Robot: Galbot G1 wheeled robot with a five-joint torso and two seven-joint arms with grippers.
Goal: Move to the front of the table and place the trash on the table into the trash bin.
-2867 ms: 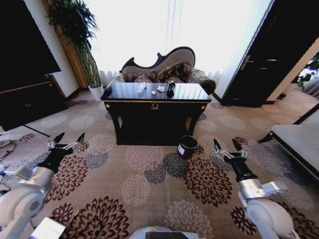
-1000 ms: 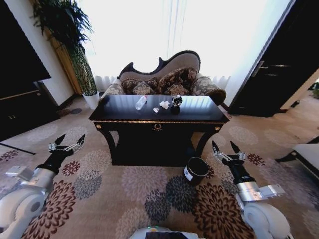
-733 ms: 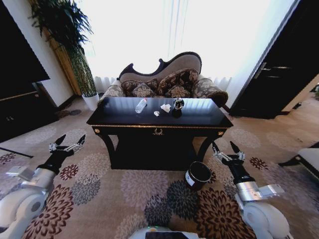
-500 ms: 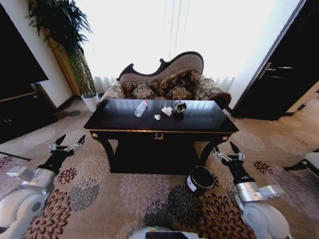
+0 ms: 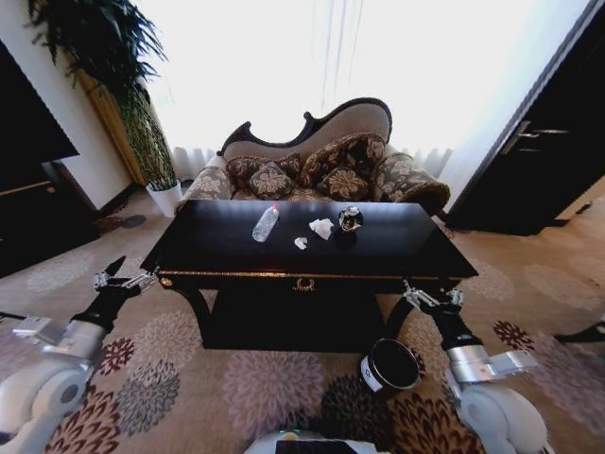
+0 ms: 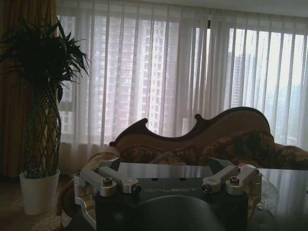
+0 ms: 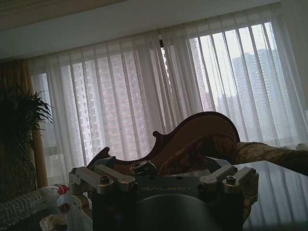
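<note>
Patterned carpet and a bright curtained window frame the glossy black table [image 5: 236, 253], close ahead.

On its top, near the middle, lies the trash: a crumpled white tissue [image 5: 322, 227], a tiny white bit [image 5: 301, 243], a dark shiny wrapper [image 5: 351, 219] and a clear plastic bottle [image 5: 266, 223]. All look light, soft and crushable; the tissue's raised folds seem the best pinch point. The trash bin [image 5: 390, 365] stands on the floor by the table's right front leg. Left gripper [image 5: 126, 278] and right gripper [image 5: 427, 298] hang low, jaws spread, empty.

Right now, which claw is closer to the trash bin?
Right. The right claw hangs open just above the trash bin, by the table's right front corner. The left claw, also open, is off the left front corner.
</note>
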